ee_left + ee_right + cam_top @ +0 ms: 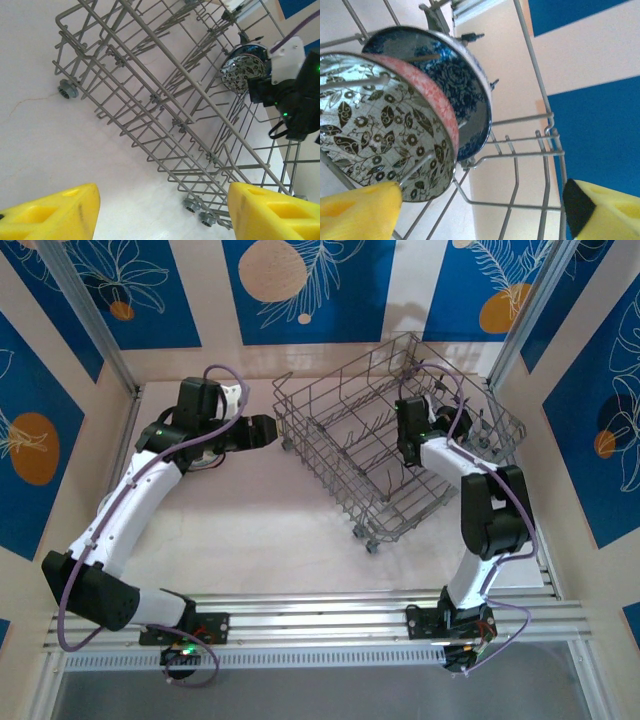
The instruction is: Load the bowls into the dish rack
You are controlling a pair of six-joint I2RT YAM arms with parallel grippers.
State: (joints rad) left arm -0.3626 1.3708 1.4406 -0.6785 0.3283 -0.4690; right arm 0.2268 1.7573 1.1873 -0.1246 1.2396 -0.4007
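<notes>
Cream walls hung with blue panels point(310, 280) of white leaves and orange discs enclose a pale table point(260, 520); from above, the large grey wire dish rack point(320, 405) sits askew on the table's right half, with the right gripper point(410, 445) reaching down inside it; the left gripper point(262, 430) hovers just beside the rack's left corner, apart from it.

In the left wrist view, two yellow fingers point(55, 212) stand wide apart with nothing between them; beyond them lie the rack's tines and small grey wheels point(66, 90); deep in the basket a small round leaf-patterned bowl point(243, 67) stands on edge, next to the right arm's black wrist.

In the right wrist view, that leaf-patterned bowl, pink at the rim, is slotted upright between tines; a blue floral bowl point(465, 95) stands on edge close behind it, whether touching I cannot tell; the yellow fingers point(360, 210) are spread wide and hold nothing, one of them just beside the leaf bowl's lower rim.

These bowls look like glazed ceramic: stiff, slippery, fairly weighty for their size, and liable to chip against wire; I would pinch each across the rim wall, one finger inside and one outside.

No brand, label or writing can be read.
</notes>
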